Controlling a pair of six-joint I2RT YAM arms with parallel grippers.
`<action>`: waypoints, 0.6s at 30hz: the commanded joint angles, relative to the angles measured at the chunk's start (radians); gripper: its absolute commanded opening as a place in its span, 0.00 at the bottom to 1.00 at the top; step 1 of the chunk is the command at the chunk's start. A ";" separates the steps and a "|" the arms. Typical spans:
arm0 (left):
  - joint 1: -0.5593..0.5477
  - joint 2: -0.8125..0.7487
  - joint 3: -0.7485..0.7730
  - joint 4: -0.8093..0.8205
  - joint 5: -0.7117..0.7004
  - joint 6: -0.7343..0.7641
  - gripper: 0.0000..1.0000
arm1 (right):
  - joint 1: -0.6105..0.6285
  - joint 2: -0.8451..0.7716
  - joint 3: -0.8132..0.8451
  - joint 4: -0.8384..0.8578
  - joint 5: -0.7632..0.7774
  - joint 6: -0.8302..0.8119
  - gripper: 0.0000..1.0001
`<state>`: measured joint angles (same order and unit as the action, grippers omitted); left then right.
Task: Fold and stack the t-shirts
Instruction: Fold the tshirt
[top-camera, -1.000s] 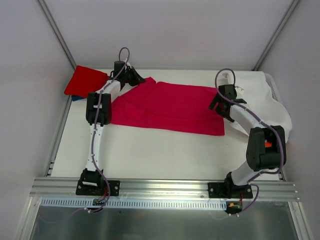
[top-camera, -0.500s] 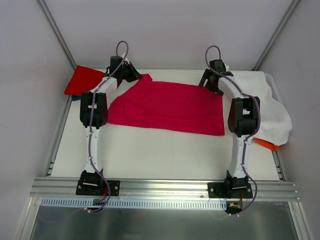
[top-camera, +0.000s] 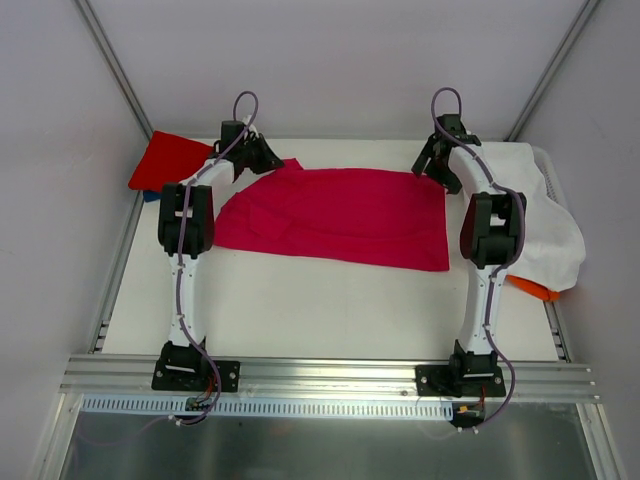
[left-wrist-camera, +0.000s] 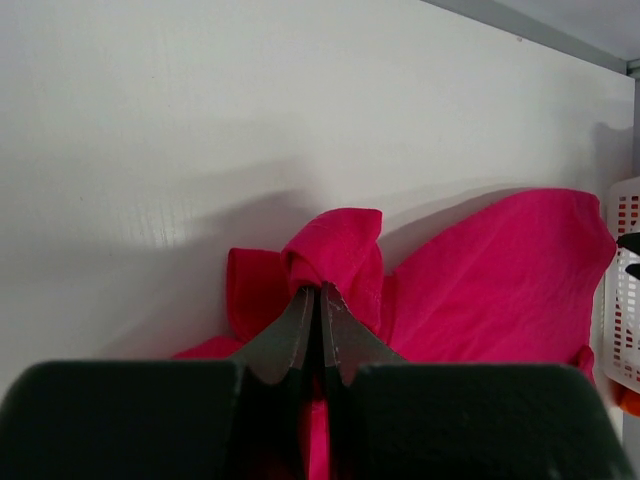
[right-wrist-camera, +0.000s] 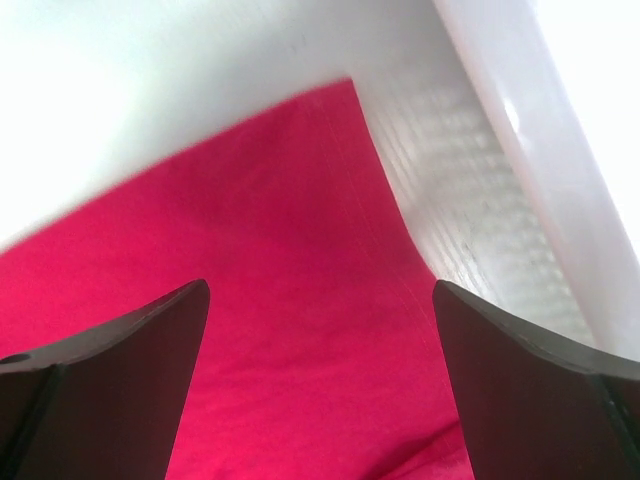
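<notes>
The crimson-pink t-shirt (top-camera: 340, 215) lies spread across the far half of the table (top-camera: 300, 300). The left gripper (left-wrist-camera: 320, 291) has its jaws pinched tight on a bunched far-left corner of it. The right gripper (right-wrist-camera: 320, 290) hovers over the far-right corner, jaws wide apart. The brighter red t-shirt (top-camera: 165, 162) sits at the table's far-left corner.
</notes>
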<state>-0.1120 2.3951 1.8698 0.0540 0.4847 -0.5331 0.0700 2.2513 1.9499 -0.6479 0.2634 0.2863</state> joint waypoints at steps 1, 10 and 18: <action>-0.003 -0.102 -0.026 0.009 -0.017 0.025 0.00 | -0.098 0.079 0.115 -0.122 0.037 -0.032 0.99; -0.003 -0.209 -0.145 0.009 -0.027 0.044 0.00 | -0.203 0.266 0.398 -0.301 -0.133 -0.169 1.00; -0.005 -0.240 -0.196 0.020 -0.034 0.015 0.00 | -0.216 0.261 0.365 -0.443 -0.032 -0.341 1.00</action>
<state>-0.1123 2.2147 1.6909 0.0559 0.4595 -0.5240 -0.0013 2.4657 2.3718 -0.8848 0.0113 0.0563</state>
